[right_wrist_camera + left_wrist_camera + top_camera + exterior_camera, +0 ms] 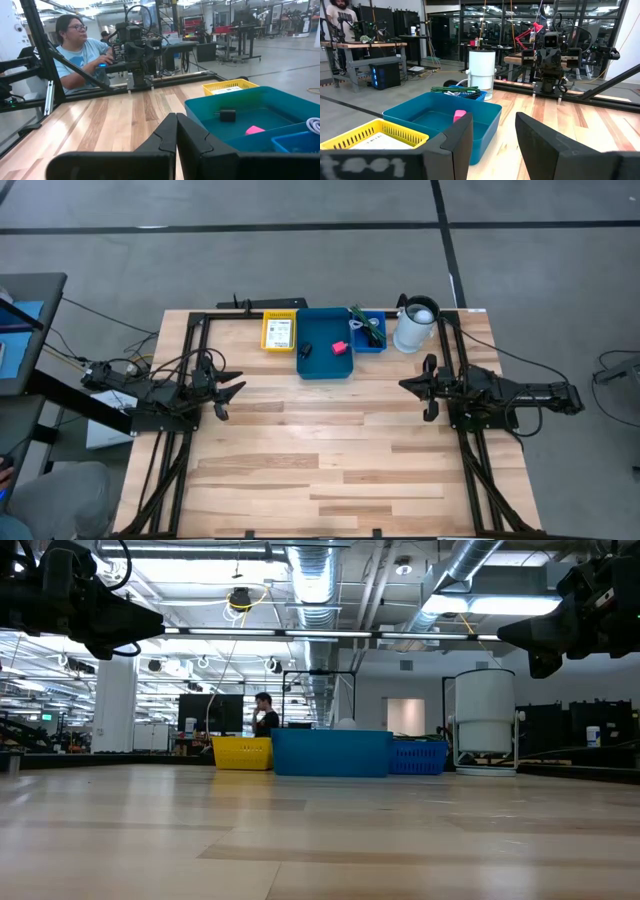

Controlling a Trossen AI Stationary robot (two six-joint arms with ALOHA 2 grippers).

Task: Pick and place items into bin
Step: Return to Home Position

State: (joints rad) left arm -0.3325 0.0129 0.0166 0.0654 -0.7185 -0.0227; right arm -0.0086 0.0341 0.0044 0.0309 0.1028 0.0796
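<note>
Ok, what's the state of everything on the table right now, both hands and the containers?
left hand: open, empty, raised above the table
right hand: shut, empty, raised above the table
yellow basket: upright, holds a white printed box
teal bin: upright, holds a pink block and a black piece
blue basket: upright, holds a green stringy piece
white canister: standing upright

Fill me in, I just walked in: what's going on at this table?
Neither arm is handling anything. The left gripper, open, and the right gripper, shut, hover empty at opposite sides of the table. At the far edge, a teal bin holds a pink block and a black piece; the yellow basket beside it holds a white card.
</note>
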